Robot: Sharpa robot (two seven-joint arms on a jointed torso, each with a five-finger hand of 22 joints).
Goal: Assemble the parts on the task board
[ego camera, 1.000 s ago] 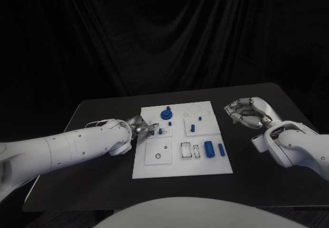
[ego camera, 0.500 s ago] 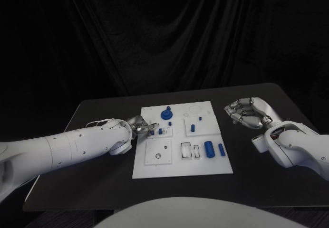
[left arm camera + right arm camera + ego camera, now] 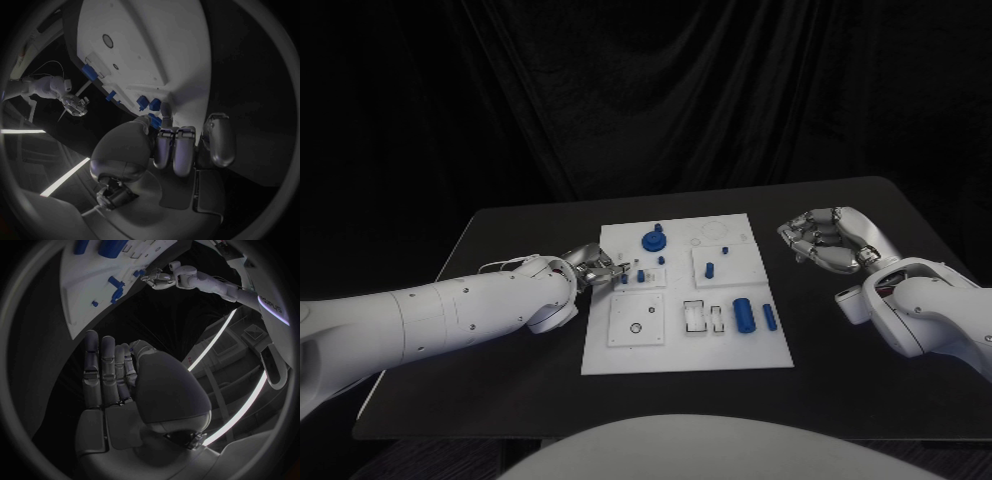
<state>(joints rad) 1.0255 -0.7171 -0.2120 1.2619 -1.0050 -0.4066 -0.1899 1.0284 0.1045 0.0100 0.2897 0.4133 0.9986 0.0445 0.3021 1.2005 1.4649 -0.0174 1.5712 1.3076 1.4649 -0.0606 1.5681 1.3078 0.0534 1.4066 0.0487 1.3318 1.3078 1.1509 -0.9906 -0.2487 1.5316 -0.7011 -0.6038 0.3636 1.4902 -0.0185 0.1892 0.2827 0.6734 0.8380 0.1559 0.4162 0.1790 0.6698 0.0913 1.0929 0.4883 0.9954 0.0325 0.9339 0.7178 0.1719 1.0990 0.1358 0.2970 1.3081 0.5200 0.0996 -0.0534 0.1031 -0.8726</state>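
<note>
The white task board (image 3: 687, 345) lies in the middle of the black table. On it are a big blue knob (image 3: 652, 240), a blue peg (image 3: 708, 268), and two blue cylinders (image 3: 740, 313) lying side by side. My left hand (image 3: 593, 268) is at the board's left edge. It pinches a small blue part (image 3: 166, 121) between thumb and a finger, right beside two more small blue parts (image 3: 148, 103) standing in the board. My right hand (image 3: 822, 238) hovers off the board's right side and holds nothing, its fingers (image 3: 100, 370) loosely bent.
A square inset with a round hole (image 3: 635, 326) and a pair of rectangular slots (image 3: 702, 317) sit on the board's near half. Bare black table (image 3: 516, 370) surrounds the board, with a black curtain behind.
</note>
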